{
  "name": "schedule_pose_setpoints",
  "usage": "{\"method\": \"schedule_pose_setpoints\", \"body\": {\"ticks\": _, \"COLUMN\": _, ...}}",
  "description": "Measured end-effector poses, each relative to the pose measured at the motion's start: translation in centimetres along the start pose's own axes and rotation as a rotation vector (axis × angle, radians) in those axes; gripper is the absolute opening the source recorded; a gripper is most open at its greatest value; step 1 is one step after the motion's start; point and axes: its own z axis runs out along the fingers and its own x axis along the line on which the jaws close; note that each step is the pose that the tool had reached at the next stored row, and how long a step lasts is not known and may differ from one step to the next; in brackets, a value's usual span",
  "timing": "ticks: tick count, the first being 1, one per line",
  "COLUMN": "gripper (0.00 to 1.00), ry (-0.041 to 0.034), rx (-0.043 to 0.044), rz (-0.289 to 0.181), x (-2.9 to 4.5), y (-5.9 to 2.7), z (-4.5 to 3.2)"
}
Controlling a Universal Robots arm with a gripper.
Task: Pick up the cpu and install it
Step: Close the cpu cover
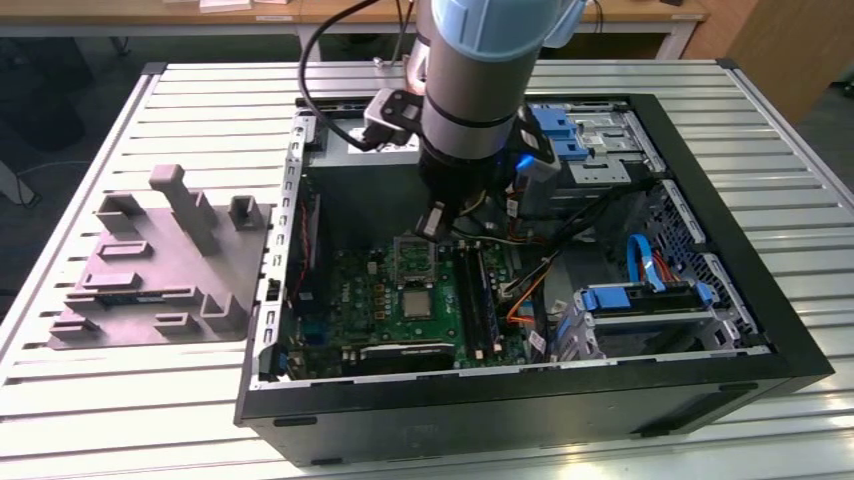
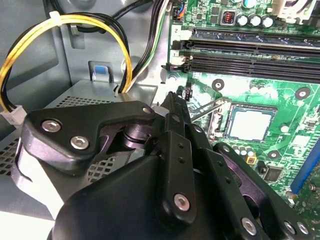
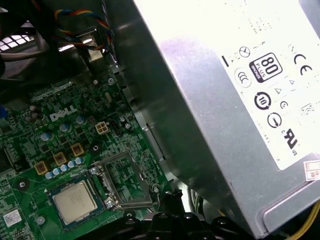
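Gripper (image 2: 172, 107) above motherboard (image 2: 280, 60) — cpu (image 2: 250, 123) seated in socket.

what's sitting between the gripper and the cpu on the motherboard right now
In the first wrist view, the socket's open metal retention frame lies between the gripper and the cpu, which sits in its socket.

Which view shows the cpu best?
The first wrist view: the cpu lies unobstructed in its socket, with the retention frame open beside it. The second wrist view shows it beyond the gripper's linkage. The exterior view shows it small on the motherboard.
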Motion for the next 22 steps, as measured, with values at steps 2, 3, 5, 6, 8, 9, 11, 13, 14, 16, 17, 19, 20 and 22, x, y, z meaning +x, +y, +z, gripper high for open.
{"method": "schedule_pose_setpoints", "body": {"ticks": 2, "gripper": 0.11, "ry": 0.0043, "rx": 0.0013, "rz": -0.006, "x": 0.02, "y": 0.07, "z": -0.05}}
{"method": "schedule_pose_setpoints", "body": {"ticks": 3, "gripper": 0.11, "ry": 0.0076, "rx": 0.0022, "rz": -0.009, "x": 0.02, "y": 0.09, "z": -0.09}}
{"method": "schedule_pose_setpoints", "body": {"ticks": 5, "gripper": 0.11, "ry": 0.0131, "rx": 0.0034, "rz": -0.018, "x": 0.05, "y": 0.16, "z": -0.18}}
{"method": "schedule_pose_setpoints", "body": {"ticks": 6, "gripper": 0.11, "ry": 0.015, "rx": 0.0036, "rz": -0.022, "x": 0.05, "y": 0.19, "z": -0.24}}
{"method": "schedule_pose_setpoints", "body": {"ticks": 8, "gripper": 0.11, "ry": 0.017, "rx": 0.0035, "rz": -0.029, "x": 0.03, "y": 0.22, "z": -0.38}}
{"method": "schedule_pose_setpoints", "body": {"ticks": 9, "gripper": 0.11, "ry": 0.018, "rx": 0.0035, "rz": -0.031, "x": 0.02, "y": 0.24, "z": -0.46}}
{"method": "schedule_pose_setpoints", "body": {"ticks": 11, "gripper": 0.11, "ry": 0.0198, "rx": 0.0036, "rz": -0.036, "x": 0.01, "y": 0.25, "z": -0.52}}
{"method": "schedule_pose_setpoints", "body": {"ticks": 13, "gripper": 0.11, "ry": 0.0229, "rx": 0.0033, "rz": -0.046, "x": 0.01, "y": 0.26, "z": -0.56}}
{"method": "schedule_pose_setpoints", "body": {"ticks": 14, "gripper": 0.11, "ry": 0.0245, "rx": 0.0029, "rz": -0.053, "x": 0.01, "y": 0.27, "z": -0.57}}
{"method": "schedule_pose_setpoints", "body": {"ticks": 16, "gripper": 0.11, "ry": 0.027, "rx": 0.0023, "rz": -0.063, "x": -0.02, "y": 0.28, "z": -0.64}}
{"method": "schedule_pose_setpoints", "body": {"ticks": 17, "gripper": 0.11, "ry": 0.0277, "rx": 0.0021, "rz": -0.066, "x": -0.03, "y": 0.29, "z": -0.68}}
{"method": "schedule_pose_setpoints", "body": {"ticks": 19, "gripper": 0.11, "ry": 0.0287, "rx": 0.0019, "rz": -0.07, "x": -0.07, "y": 0.31, "z": -0.78}}
{"method": "schedule_pose_setpoints", "body": {"ticks": 20, "gripper": 0.11, "ry": 0.029, "rx": 0.0019, "rz": -0.071, "x": -0.09, "y": 0.32, "z": -0.82}}
{"method": "schedule_pose_setpoints", "body": {"ticks": 22, "gripper": 0.11, "ry": 0.0294, "rx": 0.0018, "rz": -0.073, "x": -0.1, "y": 0.34, "z": -0.87}}
